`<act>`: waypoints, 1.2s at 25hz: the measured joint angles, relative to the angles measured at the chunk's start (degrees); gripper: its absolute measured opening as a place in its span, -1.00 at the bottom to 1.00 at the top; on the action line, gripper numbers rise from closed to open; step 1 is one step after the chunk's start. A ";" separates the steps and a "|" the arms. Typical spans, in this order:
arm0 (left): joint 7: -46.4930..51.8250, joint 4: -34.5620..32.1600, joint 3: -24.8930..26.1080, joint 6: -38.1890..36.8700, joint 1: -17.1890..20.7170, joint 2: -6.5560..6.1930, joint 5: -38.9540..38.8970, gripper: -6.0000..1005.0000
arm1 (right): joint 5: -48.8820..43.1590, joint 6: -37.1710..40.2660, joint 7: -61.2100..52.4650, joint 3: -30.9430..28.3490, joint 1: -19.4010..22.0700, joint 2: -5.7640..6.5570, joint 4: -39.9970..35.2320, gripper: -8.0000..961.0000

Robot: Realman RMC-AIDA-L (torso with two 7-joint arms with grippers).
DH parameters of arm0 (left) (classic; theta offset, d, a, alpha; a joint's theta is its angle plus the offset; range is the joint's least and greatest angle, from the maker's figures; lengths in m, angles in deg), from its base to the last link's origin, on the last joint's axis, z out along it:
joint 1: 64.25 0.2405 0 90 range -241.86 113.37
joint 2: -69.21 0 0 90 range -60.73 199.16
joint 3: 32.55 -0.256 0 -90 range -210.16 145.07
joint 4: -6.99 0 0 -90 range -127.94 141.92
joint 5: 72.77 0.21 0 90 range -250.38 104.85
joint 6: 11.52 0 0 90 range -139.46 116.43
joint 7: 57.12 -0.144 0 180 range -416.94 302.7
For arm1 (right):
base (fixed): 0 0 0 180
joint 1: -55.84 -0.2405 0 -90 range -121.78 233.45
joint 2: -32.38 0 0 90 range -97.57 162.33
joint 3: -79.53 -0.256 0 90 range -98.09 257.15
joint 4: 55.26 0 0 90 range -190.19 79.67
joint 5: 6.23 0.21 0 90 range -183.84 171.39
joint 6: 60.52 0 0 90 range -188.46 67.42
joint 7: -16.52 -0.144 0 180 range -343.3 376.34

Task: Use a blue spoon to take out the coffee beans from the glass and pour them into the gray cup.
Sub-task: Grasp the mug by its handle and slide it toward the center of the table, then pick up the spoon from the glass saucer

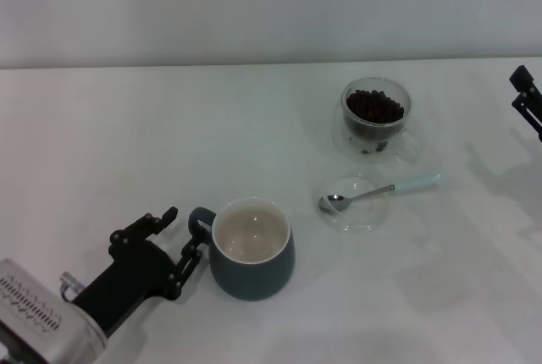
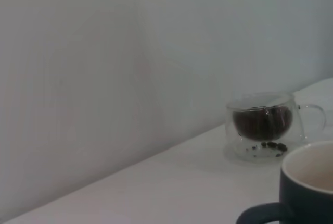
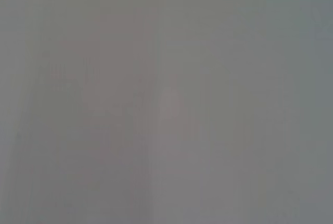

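Left pincer (image 1: 182, 241) spread around gray cup (image 1: 252, 250) handle | blue spoon (image 1: 378, 190) on dish (image 1: 354, 203) | right pincer (image 1: 527, 97) unclear

Counted around the gray cup (image 1: 252, 249): one such mug is standing. One glass (image 1: 376, 116) is sitting beyond it, holding many coffee beans (image 1: 374, 107), too numerous to count. One blue spoon (image 1: 379, 191) is lying on one clear glass dish (image 1: 356, 204) between them. Two grippers are showing.
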 joint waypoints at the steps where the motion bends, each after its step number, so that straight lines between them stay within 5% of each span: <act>1: -0.04 -0.09 0.02 -0.26 0.38 -0.04 0.00 -0.39 | 0.00 0.01 0.00 0.00 0.03 0.00 0.00 0.81; 10: -0.74 0.19 0.40 -5.80 4.28 -0.36 -0.40 0.19 | -0.01 -0.09 -2.34 -0.08 0.36 -0.10 0.82 0.81; 18: -0.40 0.73 0.68 -13.62 8.90 -0.43 -7.03 0.74 | -0.64 -11.95 -33.20 0.29 0.82 -0.02 2.95 0.81; 30: -0.17 1.48 0.67 -18.24 10.79 -0.46 -13.95 0.78 | -11.78 -16.14 -53.08 1.13 0.70 -0.52 5.67 0.81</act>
